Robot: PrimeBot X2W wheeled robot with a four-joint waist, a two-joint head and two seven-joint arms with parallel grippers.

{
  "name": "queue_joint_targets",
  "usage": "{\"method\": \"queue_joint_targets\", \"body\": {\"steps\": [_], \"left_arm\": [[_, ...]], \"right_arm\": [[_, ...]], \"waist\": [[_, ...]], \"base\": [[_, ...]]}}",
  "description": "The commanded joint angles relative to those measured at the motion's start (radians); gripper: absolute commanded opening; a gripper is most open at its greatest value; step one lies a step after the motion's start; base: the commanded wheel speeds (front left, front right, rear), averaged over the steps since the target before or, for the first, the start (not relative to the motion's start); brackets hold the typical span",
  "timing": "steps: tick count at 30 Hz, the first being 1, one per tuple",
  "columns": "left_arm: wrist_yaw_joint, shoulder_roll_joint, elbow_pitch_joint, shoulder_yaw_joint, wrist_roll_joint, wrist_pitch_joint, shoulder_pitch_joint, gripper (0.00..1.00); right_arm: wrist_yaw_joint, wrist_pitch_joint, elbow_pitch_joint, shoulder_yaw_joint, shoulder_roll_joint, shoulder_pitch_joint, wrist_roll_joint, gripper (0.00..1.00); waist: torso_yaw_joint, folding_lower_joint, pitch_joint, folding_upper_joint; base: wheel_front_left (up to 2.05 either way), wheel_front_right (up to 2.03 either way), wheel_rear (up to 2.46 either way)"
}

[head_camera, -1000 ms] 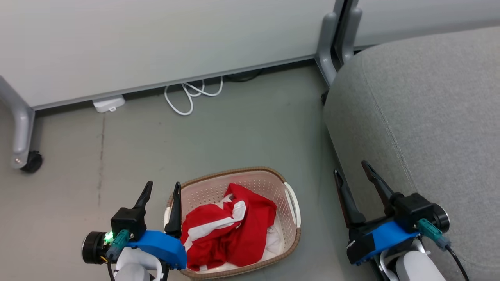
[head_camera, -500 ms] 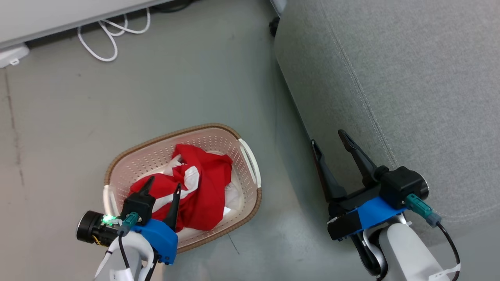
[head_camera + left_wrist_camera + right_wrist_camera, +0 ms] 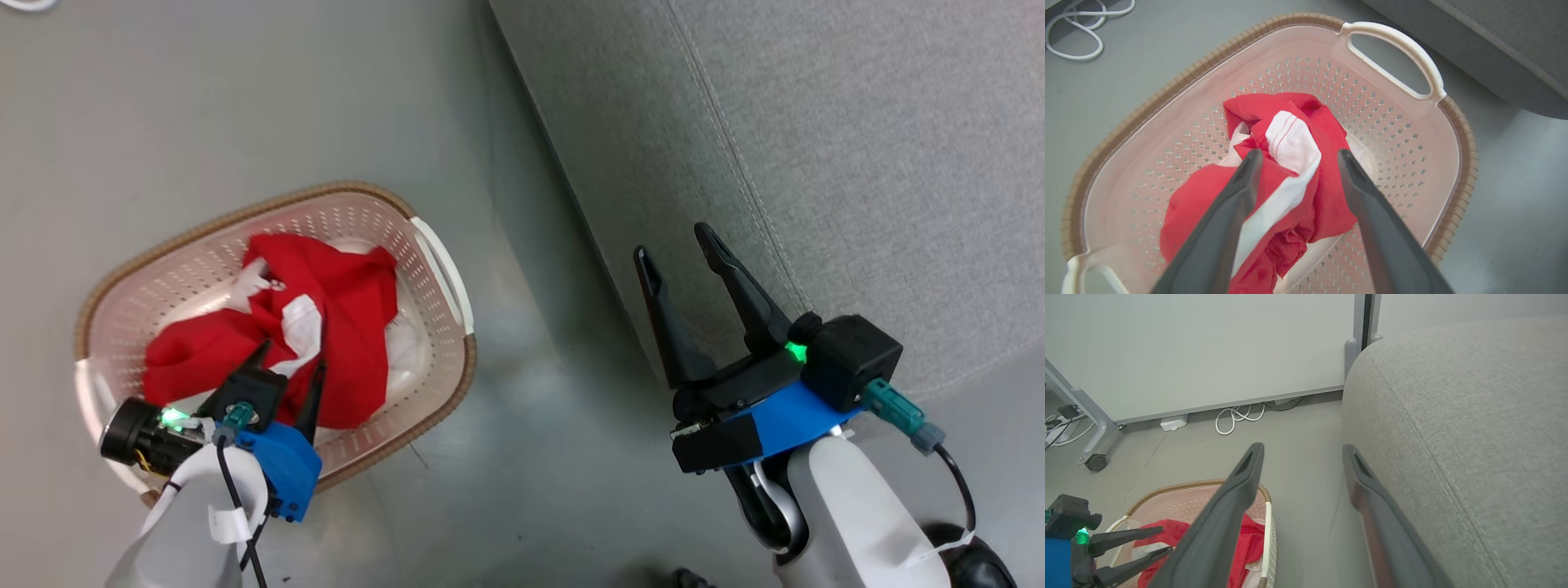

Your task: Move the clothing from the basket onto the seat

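Observation:
The cream perforated basket [image 3: 351, 189] with a brown rim stands on the grey floor, left of the seat [image 3: 816, 122]. Red clothing [image 3: 351, 302] with white panels lies crumpled inside it. My left gripper [image 3: 291, 359] hangs open over the basket. In the left wrist view its fingertips [image 3: 1299, 154] straddle a raised red-and-white fold of the clothing [image 3: 1327, 196]; contact is unclear. My right gripper [image 3: 671, 242] stands open and empty against the seat's front edge. The right wrist view shows the gripper [image 3: 1302, 448] beside the seat [image 3: 1453, 416], with the basket [image 3: 1200, 486] and left gripper [image 3: 1165, 539] below.
A white panel wall [image 3: 1208, 347] on grey legs, one with a castor [image 3: 1096, 462], closes the far side. A coiled white cable [image 3: 1237, 416] and a small white box [image 3: 1173, 422] lie at its foot. Bare floor separates basket and seat.
The head camera has tilted down and turned, shifting the whole picture. My left gripper has moved from beside the basket's left rim to over the clothing. Both grippers stay open.

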Motion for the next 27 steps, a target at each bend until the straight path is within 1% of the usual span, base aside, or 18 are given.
{"method": "queue_joint_targets", "body": {"steps": [1, 6, 9, 12, 18, 20, 24, 27], "left_arm": [[-0.007, 0.012, 0.008, -0.011, 0.008, -0.003, -0.029, 1.00], [-0.006, 0.034, 0.058, -0.044, 0.025, -0.003, -0.070, 1.00], [0.019, 0.046, 0.102, -0.064, 0.050, -0.003, -0.094, 1.00], [0.030, 0.053, 0.155, -0.094, 0.081, 0.000, -0.122, 1.00], [0.036, 0.064, 0.242, -0.178, 0.154, 0.023, -0.186, 1.00], [0.030, 0.066, 0.262, -0.210, 0.181, 0.034, -0.203, 1.00], [0.027, 0.073, 0.295, -0.258, 0.221, 0.070, -0.234, 1.00], [0.033, 0.078, 0.311, -0.283, 0.242, 0.099, -0.255, 1.00]], "right_arm": [[0.000, -0.004, -0.009, 0.003, 0.000, -0.023, 0.011, 1.00], [0.000, -0.004, -0.021, 0.017, 0.000, -0.039, 0.029, 1.00], [0.000, -0.004, -0.026, 0.025, 0.000, -0.047, 0.037, 1.00], [0.000, -0.004, -0.030, 0.032, 0.000, -0.051, 0.044, 1.00], [0.000, -0.004, -0.039, 0.041, 0.000, -0.066, 0.058, 1.00], [0.000, -0.004, -0.041, 0.045, 0.000, -0.069, 0.061, 1.00], [0.000, -0.004, -0.044, 0.050, 0.000, -0.076, 0.069, 1.00], [0.000, -0.004, -0.046, 0.049, 0.000, -0.081, 0.073, 1.00]], "waist": [[-0.028, -0.0002, 0.043, 0.0000], [-0.044, -0.0002, 0.080, 0.0000], [-0.051, -0.0002, 0.093, 0.0000], [-0.055, -0.0002, 0.104, 0.0000], [-0.055, -0.0002, 0.130, 0.0000], [-0.056, -0.0002, 0.137, 0.0000], [-0.057, -0.0002, 0.149, 0.0000], [-0.058, -0.0002, 0.159, 0.0000]], "base": [[0.00, 0.00, 0.00], [0.00, 0.00, 0.00], [0.00, 0.00, 0.00], [0.00, 0.00, 0.00], [0.00, 0.00, 0.00], [0.00, 0.00, 0.00], [0.00, 0.00, 0.00], [0.00, 0.00, 0.00]]}}
